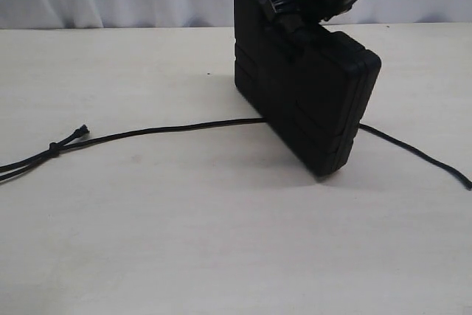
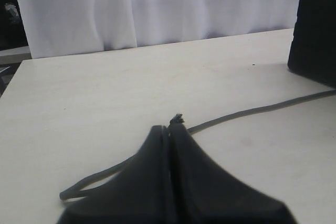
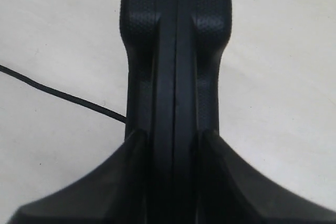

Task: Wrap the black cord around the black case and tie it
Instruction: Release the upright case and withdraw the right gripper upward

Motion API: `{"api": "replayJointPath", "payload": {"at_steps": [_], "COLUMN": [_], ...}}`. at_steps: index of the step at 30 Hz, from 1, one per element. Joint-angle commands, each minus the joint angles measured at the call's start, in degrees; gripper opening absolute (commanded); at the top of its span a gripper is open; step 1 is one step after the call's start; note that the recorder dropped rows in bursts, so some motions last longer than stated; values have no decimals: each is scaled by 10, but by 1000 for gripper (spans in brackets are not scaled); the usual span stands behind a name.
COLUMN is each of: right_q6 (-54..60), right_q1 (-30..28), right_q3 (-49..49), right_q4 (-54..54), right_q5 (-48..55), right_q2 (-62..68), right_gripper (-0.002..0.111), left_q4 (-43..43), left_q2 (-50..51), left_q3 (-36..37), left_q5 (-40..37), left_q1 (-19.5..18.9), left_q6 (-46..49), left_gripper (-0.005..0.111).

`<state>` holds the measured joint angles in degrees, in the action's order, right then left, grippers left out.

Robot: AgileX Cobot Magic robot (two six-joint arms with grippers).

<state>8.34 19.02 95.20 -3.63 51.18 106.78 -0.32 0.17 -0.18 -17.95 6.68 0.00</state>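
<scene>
Standing on edge, the black case [image 1: 310, 101] is pebbled matte plastic with a seam down its narrow side. The right gripper [image 3: 171, 136] clamps its top edge, the arm reaching down from above. Below that gripper the thin braided black cord [image 1: 169, 130] passes behind or under the case, I cannot tell which. It runs over the pale table [image 1: 221, 241], past a small knot [image 1: 53, 147], toward the left gripper [image 2: 169, 129]. Its jaws are pressed together, a frayed end [image 2: 177, 118] just beyond them.
</scene>
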Motion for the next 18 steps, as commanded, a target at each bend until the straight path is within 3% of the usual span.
{"api": "replayJointPath", "payload": {"at_steps": [1, 3, 5, 18], "right_q6": [-2, -2, -2, -6], "right_q1": [-2, -2, -2, -2], "right_q3": [1, 1, 1, 1], "right_q4": [6, 9, 9, 18], "right_q5": [-7, -8, -8, -55], "right_q2": [-5, -5, -5, -62], "right_gripper": [29, 46, 52, 51], "left_q4": [-1, -1, -1, -1], "left_q2": [-2, -2, -2, -2], "left_q3": [2, 2, 2, 2], "left_q5": [3, 3, 3, 3], "left_q1": [-1, -1, -1, -1], "left_q6": [0, 0, 0, 0], "left_gripper": [0, 0, 0, 0]}}
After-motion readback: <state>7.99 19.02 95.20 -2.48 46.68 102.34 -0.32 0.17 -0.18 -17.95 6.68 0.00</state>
